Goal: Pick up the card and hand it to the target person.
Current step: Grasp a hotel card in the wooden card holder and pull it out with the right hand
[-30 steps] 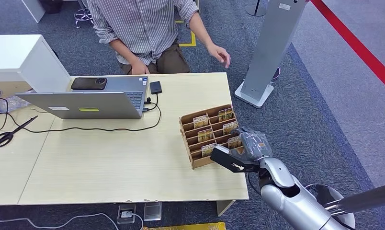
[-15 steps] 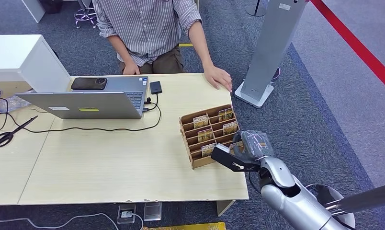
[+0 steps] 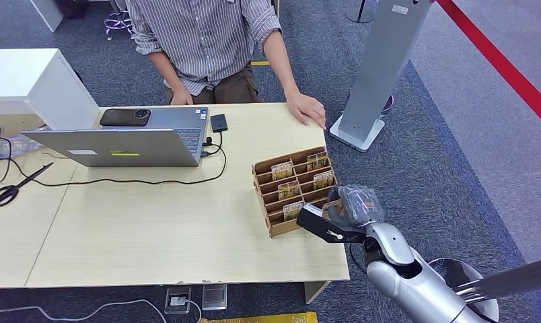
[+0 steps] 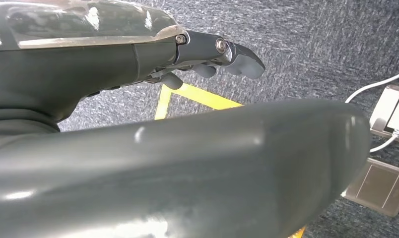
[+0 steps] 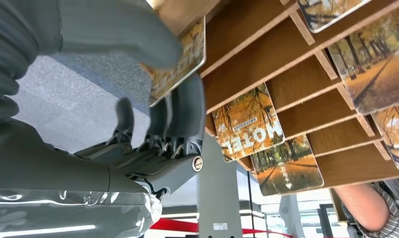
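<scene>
The worktop (image 3: 153, 229) carries a laptop (image 3: 113, 147) at its far left side and a wooden rack (image 3: 291, 192) of cards near its right edge, with a person (image 3: 207, 40) seated across it, one palm resting on the far corner. The right hand (image 3: 352, 208) is at the rack's near right end, and in the right wrist view its thumb (image 5: 118, 32) and fingers (image 5: 185, 121) lie on either side of a card (image 5: 180, 62) that stands in an outer slot, so it looks pinched, though the card seems not yet lifted free. To do this step well, I would judge the pinch should be firm on the card's upper edge, then the lift should run straight along the slot, since a sideways pull could catch the divider or drag the light rack toward the edge. The neighbouring cards sit close, so the fingers should stay clear of them. The left hand (image 4: 222, 57) hangs over the carpet, holding nothing, fingers loosely apart.
</scene>
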